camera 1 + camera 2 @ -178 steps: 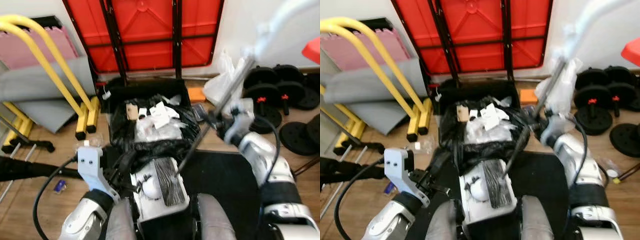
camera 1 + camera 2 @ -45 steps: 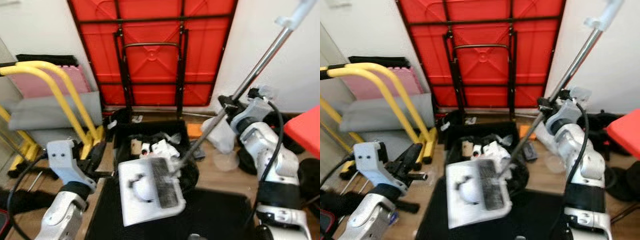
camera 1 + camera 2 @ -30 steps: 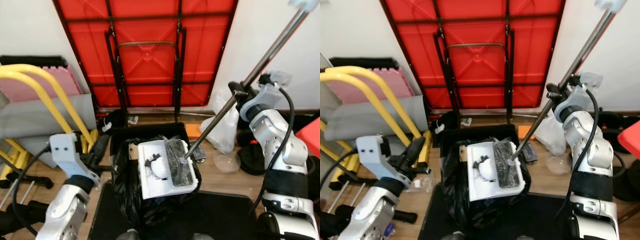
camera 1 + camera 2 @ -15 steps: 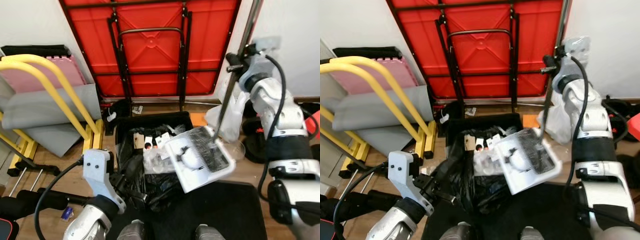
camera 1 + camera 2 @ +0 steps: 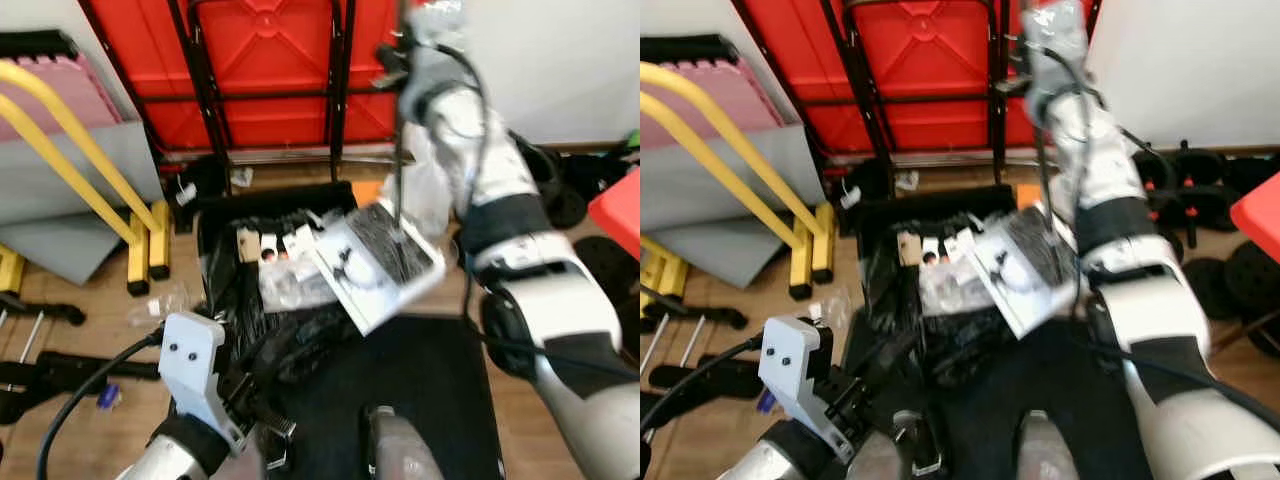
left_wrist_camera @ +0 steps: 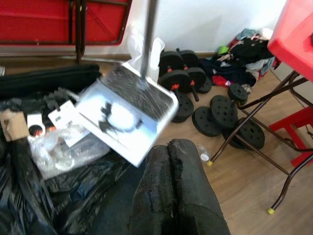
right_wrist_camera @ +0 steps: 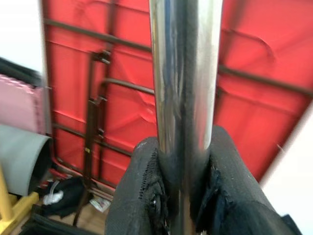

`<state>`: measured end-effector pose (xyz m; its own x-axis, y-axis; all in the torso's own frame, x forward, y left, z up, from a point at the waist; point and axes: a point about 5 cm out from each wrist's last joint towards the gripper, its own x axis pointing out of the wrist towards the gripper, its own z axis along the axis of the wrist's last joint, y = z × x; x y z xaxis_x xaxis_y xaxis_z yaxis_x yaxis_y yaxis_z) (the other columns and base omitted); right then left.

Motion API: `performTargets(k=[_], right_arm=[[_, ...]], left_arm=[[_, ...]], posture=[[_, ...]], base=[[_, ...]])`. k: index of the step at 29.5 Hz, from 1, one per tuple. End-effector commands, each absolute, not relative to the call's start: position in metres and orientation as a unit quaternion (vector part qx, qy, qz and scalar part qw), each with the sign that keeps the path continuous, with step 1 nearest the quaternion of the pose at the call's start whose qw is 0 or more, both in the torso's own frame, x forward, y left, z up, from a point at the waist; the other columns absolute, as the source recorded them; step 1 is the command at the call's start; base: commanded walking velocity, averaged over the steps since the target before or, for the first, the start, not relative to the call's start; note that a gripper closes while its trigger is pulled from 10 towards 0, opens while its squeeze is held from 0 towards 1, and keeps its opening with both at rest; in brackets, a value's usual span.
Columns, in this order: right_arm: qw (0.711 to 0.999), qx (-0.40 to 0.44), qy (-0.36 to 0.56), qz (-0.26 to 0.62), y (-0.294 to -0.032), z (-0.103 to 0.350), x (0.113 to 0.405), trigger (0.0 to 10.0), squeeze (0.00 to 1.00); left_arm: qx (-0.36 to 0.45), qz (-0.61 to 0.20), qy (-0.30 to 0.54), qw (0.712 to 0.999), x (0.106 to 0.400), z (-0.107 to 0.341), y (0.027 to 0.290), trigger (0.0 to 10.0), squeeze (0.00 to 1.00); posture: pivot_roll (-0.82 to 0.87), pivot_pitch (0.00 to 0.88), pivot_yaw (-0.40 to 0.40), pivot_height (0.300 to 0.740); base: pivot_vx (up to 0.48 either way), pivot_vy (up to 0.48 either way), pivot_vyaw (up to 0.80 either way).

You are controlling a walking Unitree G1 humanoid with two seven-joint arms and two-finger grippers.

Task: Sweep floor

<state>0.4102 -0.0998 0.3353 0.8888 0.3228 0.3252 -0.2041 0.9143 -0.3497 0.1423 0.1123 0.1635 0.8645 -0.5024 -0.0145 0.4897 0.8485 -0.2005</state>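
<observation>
A white dustpan (image 5: 375,262) with a black comb strip hangs tilted over the right edge of a black bin lined with a black bag (image 5: 215,290). White fluff and dark bits lie on the pan (image 6: 120,115). Its metal pole (image 5: 397,140) rises almost upright. My right gripper (image 5: 395,55) is shut on that pole high up, and the pole (image 7: 183,73) runs between its black fingers (image 7: 142,205). Paper and plastic scraps (image 5: 270,250) lie inside the bin. My left gripper (image 6: 168,161) is shut and empty, low by the bag's near side (image 5: 285,350).
A folded red table (image 5: 270,60) leans on the wall behind the bin. A yellow frame (image 5: 90,170) stands to the left. Black weight plates (image 6: 215,115) and a red stool (image 6: 298,29) are on the right. A black mat (image 5: 400,390) lies at my feet.
The dustpan went from level above the bin to tilted at its right edge, and the pole now stands nearly upright. The head view has shifted downward and sideways.
</observation>
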Motion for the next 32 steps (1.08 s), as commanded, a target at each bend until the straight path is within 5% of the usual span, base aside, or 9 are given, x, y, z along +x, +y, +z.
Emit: performTargets(k=[1, 5, 12, 32], right_arm=[[0.937, -0.174, -0.265, 0.147, -0.087, 0.364, 0.401, 10.0, 0.00], [0.910, -0.192, -0.328, 0.163, -0.046, 0.388, 0.392, 10.0, 0.00], [0.882, -0.230, -0.383, 0.150, -0.020, 0.405, 0.384, 10.0, 0.00], [0.824, -0.317, -0.435, 0.176, 0.007, 0.388, 0.375, 10.0, 0.00]], left_arm=[[-0.094, -0.261, 0.045, 0.960, 0.138, 0.163, 0.111, 10.0, 0.00], [-0.097, -0.260, 0.047, 0.960, 0.134, 0.166, 0.108, 10.0, 0.00], [-0.095, -0.258, 0.047, 0.960, 0.130, 0.169, 0.106, 10.0, 0.00], [-0.089, -0.257, 0.045, 0.961, 0.130, 0.170, 0.106, 10.0, 0.00]], posture=[[-0.07, 0.331, -0.026, 0.740], [-0.05, 0.337, -0.038, 0.740], [-0.06, 0.337, -0.047, 0.740], [-0.05, 0.333, -0.044, 0.740]], base=[[0.000, 0.000, 0.00], [0.000, 0.000, 0.00], [0.000, 0.000, 0.00], [0.000, 0.000, 0.00]])
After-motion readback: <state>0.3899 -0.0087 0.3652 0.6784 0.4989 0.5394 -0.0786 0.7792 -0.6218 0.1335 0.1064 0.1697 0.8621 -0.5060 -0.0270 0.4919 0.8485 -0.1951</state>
